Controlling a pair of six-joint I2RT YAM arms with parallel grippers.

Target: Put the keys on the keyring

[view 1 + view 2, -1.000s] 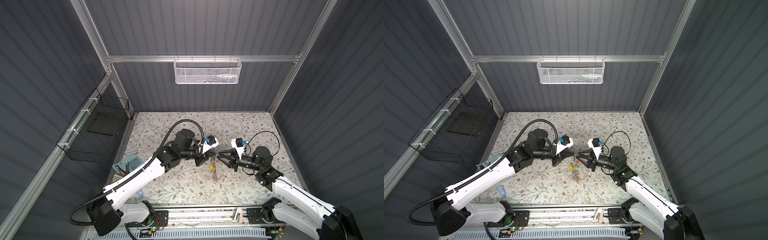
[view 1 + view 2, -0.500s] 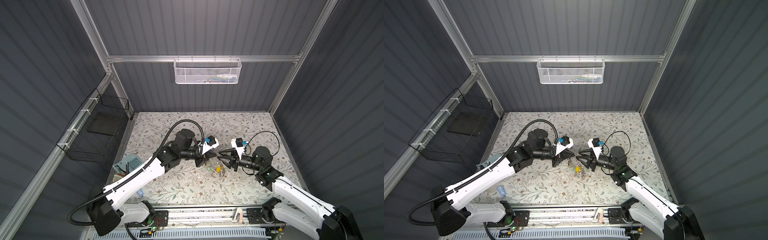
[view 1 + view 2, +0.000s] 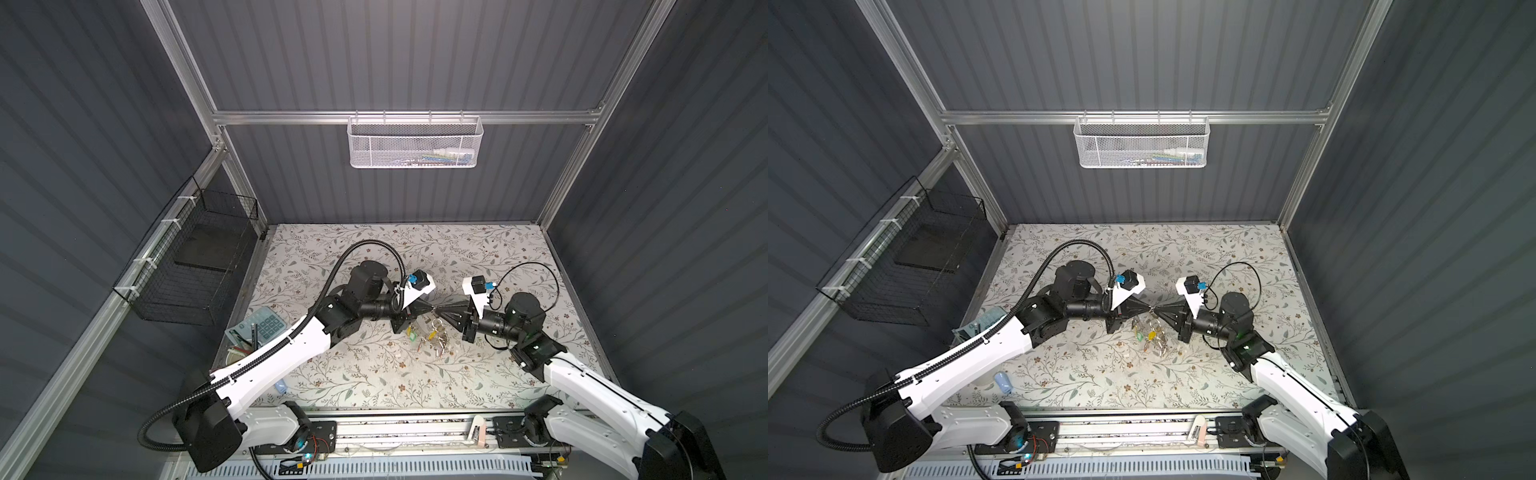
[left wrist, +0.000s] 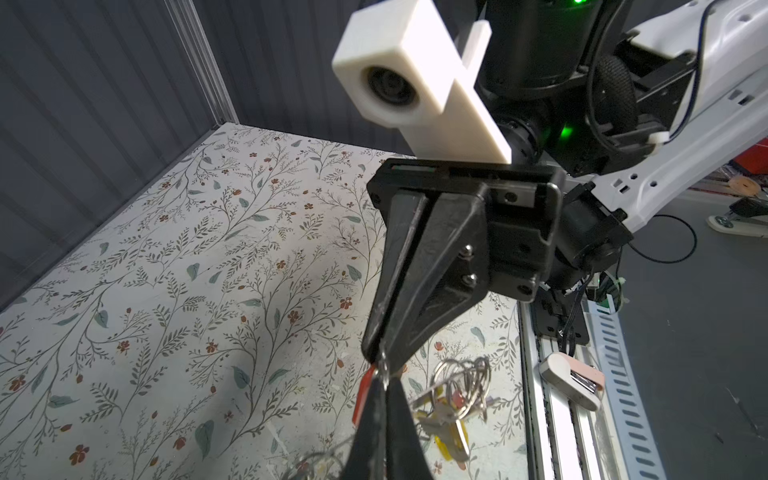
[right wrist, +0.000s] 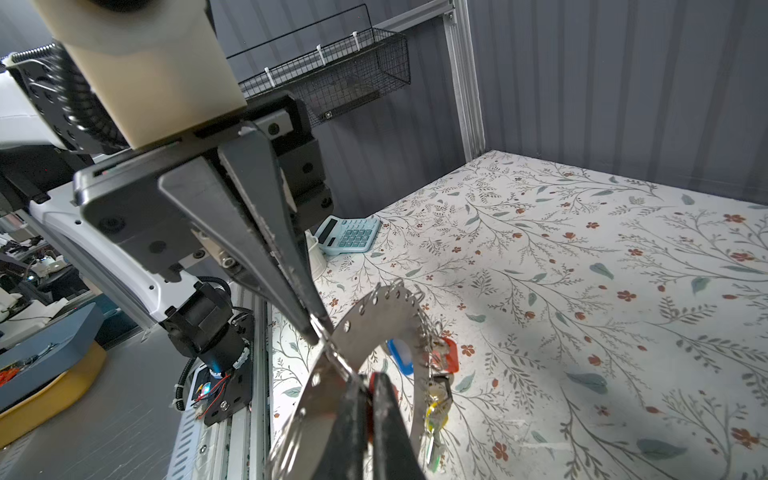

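In both top views my two grippers meet tip to tip above the middle of the floral table, left gripper [image 3: 430, 309] against right gripper [image 3: 439, 310]. The keyring [image 5: 374, 320], a flat grey metal disc with a holed rim, hangs tilted in the air. My left gripper [image 5: 320, 330] is shut on its rim. Blue, red, yellow and green tags dangle from it [image 3: 434, 334]. My right gripper [image 5: 368, 384] is shut at a small wire ring beside the left tips. The keys' orange-red tag [image 4: 360, 395] hangs just under that pinch; the key blades are visible.
A light blue calculator [image 5: 349, 235] and a white cup [image 5: 313, 257] sit at the table's left edge. A black wire basket [image 3: 195, 266] hangs on the left wall, a white mesh basket [image 3: 413, 143] on the back wall. The metal rail [image 3: 415, 428] runs along the front.
My right gripper stood open beside the left gripper's tips and has now shut there. The hanging bunch swung a little. The left arm has stayed put.
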